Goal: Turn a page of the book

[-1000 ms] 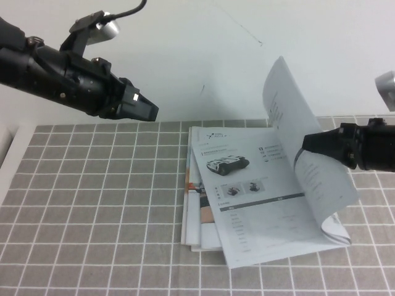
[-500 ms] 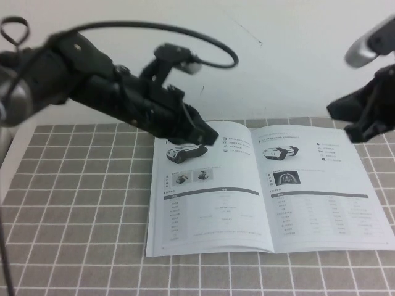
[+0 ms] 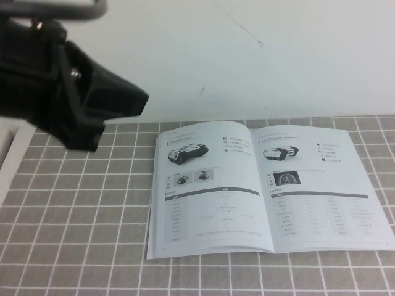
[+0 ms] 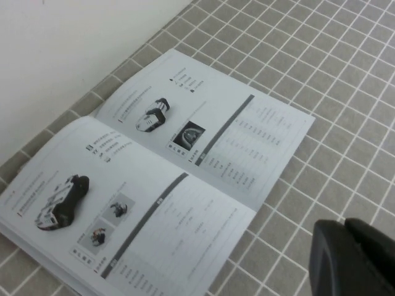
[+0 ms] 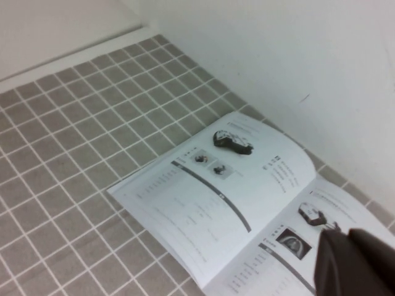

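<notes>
The book [image 3: 265, 185] lies open and flat on the grey checked cloth, showing two white pages with small vehicle photos and grey tables. It also shows in the left wrist view [image 4: 154, 185] and in the right wrist view [image 5: 228, 203]. My left arm [image 3: 68, 92] is raised high at the far left, close to the camera and well clear of the book. My left gripper [image 4: 353, 259] is shut and empty above bare cloth beside the book. My right gripper [image 5: 358, 265] is shut and empty, high above the book's right page; it is out of the high view.
The grey checked cloth [image 3: 80, 216] covers the table. A white wall [image 3: 259, 61] rises right behind the book. A white strip of table edge [image 3: 12, 148] shows at the far left.
The page my right gripper held up a second ago now lies flat. My left arm has risen higher toward the camera. My right arm has left the high view.
</notes>
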### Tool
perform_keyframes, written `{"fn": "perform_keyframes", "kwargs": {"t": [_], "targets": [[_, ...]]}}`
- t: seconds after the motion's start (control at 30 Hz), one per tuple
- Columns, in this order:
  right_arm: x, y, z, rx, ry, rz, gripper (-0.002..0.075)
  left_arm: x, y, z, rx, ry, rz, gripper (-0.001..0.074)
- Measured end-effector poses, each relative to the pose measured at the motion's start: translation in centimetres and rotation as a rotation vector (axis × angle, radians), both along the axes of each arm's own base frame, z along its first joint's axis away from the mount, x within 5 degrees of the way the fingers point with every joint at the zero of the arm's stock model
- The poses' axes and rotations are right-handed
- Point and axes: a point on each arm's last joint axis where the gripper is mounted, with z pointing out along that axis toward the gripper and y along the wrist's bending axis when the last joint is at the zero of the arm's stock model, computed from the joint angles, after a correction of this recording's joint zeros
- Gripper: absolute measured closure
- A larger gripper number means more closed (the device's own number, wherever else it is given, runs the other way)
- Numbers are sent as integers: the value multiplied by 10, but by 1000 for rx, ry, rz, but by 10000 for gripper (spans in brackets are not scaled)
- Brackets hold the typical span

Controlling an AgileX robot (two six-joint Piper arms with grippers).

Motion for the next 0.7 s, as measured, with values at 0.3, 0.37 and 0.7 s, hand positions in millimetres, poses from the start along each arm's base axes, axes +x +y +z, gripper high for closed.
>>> {"fn": "perform_keyframes", "kwargs": {"t": [0.3, 0.37, 0.7], "targets": [[-81, -28, -7, 60, -102, -131, 726, -96, 27, -54, -47, 105, 68, 737], [-88, -31, -18, 76, -92, -152, 726, -118, 34, -69, -72, 116, 88, 737], [-59, -34, -114, 147, -119, -299, 726, -124, 60, -123, -309, -197, 445, 737]]}}
